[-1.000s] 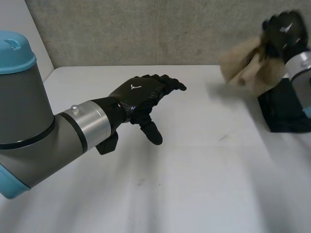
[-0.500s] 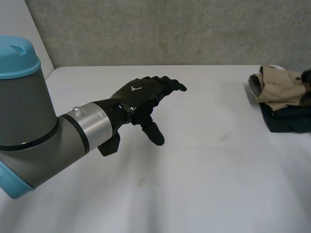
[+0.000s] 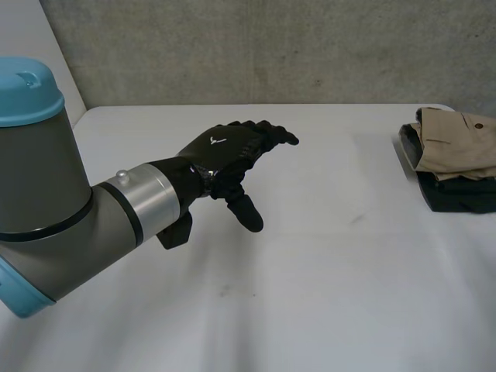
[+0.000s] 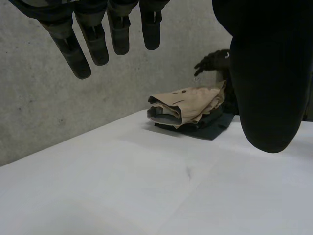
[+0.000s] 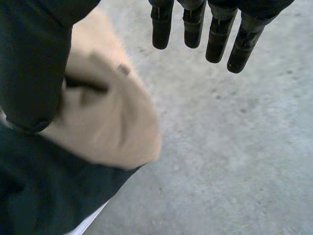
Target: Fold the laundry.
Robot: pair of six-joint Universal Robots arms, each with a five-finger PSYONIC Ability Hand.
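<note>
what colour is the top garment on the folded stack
The folded top garment is tan, over a dark folded garment; head view shows it best.

Standing there, I could read no writing, number or brand name anywhere. The nearest thing to a sign was a small white emblem (image 3: 219, 140) on the back of the left hand (image 3: 232, 155), a winged or Y-like shape rather than letters. A similar white fleck (image 4: 226, 55) sat on the right hand (image 4: 215, 61), too small to make out.

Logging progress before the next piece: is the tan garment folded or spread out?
Folded. The tan garment lies as a compact layered bundle on the dark garment at the table's far right.
</note>
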